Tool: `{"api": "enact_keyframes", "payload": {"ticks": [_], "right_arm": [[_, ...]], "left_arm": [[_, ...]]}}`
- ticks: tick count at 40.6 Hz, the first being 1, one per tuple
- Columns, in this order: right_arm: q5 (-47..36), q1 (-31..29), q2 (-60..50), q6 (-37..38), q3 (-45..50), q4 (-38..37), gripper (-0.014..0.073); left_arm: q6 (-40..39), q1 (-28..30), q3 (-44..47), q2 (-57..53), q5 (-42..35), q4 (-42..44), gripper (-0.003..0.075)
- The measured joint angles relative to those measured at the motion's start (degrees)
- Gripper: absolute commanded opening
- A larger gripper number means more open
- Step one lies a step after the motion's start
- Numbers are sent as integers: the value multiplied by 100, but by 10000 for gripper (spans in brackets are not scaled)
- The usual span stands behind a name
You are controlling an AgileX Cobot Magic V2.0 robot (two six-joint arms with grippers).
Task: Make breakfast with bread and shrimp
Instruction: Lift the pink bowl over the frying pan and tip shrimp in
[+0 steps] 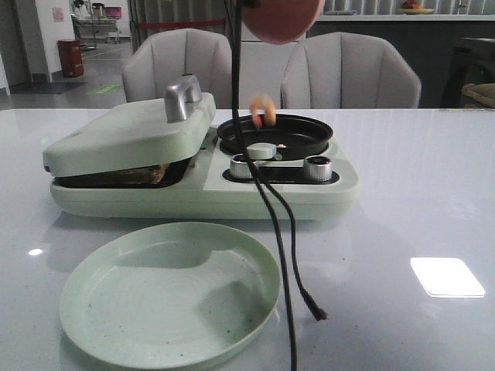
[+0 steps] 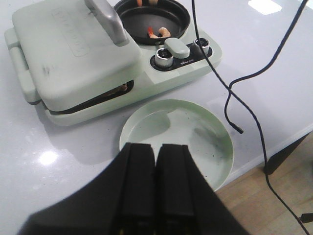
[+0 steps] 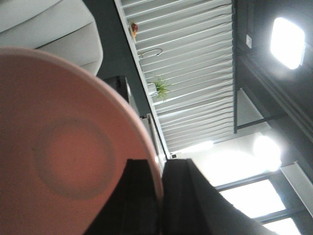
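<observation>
A brown edge of bread shows in the gap under the nearly closed lid of the pale green breakfast maker; it also shows in the left wrist view. A shrimp lies in the black round pan. A blurred orange shrimp piece is in the air over the pan's far rim. My right gripper is shut on the rim of a tilted pink plate, which is high above the pan. My left gripper is shut and empty above the green plate.
The empty pale green plate lies in front of the breakfast maker. Two knobs and a lever sit below the pan. Black cables hang over the table, one end lying at the right of the plate. Two chairs stand behind the table.
</observation>
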Motion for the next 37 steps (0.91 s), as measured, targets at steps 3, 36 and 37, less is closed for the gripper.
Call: {"api": "enact_keyframes", "payload": {"ticks": [3,36,37], "right_arm": [[10,0,107,0,-4,65,45],[237,-1251,-2143,-763,702,5217,44],[247,-1403,-2264,-823,828,5396,44]], "left_arm": [[0,0,0,0,0,0,101],[0,0,0,0,0,0,101],[0,0,0,0,0,0,101]]}}
